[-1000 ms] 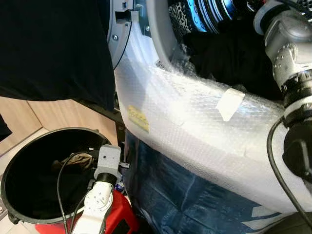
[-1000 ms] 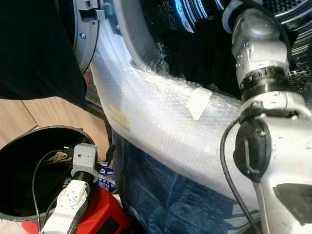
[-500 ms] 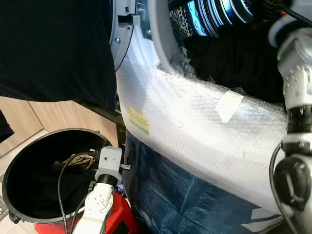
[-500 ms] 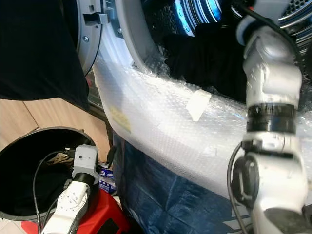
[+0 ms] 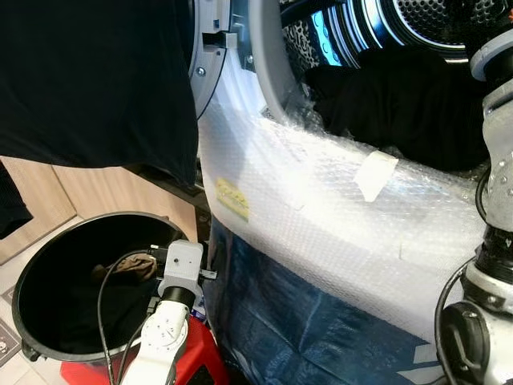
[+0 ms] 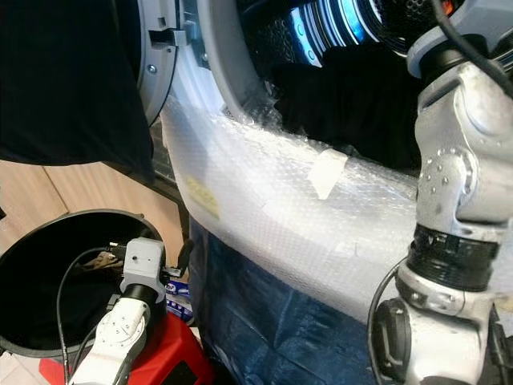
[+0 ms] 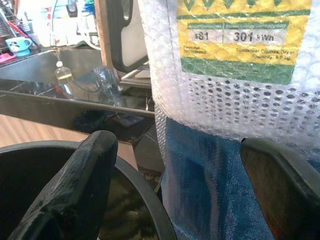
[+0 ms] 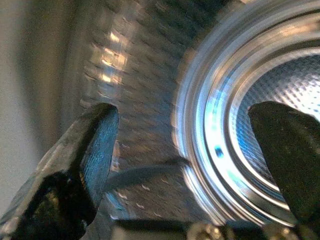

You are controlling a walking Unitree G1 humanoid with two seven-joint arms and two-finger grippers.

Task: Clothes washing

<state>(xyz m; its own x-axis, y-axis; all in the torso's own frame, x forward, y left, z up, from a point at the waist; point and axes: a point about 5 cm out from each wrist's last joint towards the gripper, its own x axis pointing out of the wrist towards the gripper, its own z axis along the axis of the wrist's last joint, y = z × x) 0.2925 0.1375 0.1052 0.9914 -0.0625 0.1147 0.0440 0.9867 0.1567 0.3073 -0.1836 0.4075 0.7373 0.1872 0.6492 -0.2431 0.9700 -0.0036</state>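
The washing machine's drum (image 5: 433,20) stands open, with dark clothes (image 5: 401,112) piled at its mouth. Bubble wrap (image 5: 321,200) covers the machine's front. Low on the left stands a black laundry basket (image 5: 104,218) with a brownish garment (image 5: 132,267) and dark cloth inside. My left gripper (image 7: 175,200) is open over the basket's rim (image 7: 140,185), beside the machine. My right arm (image 5: 497,200) rises on the right. Up there my right gripper (image 8: 182,155) is open and empty, facing the shiny drum (image 8: 260,90).
A large black garment (image 5: 88,80) hangs at the upper left, beside the grey door frame (image 5: 212,48). Blue plastic wrap (image 5: 304,321) covers the machine's lower front. A red object (image 5: 200,361) sits under my left arm. Wooden panelling (image 5: 96,192) lies behind the basket.
My right arm has lifted up and to the right, toward the drum's mouth, baring more of the dark clothes. My left arm stays at the basket. The camera has shifted slightly.
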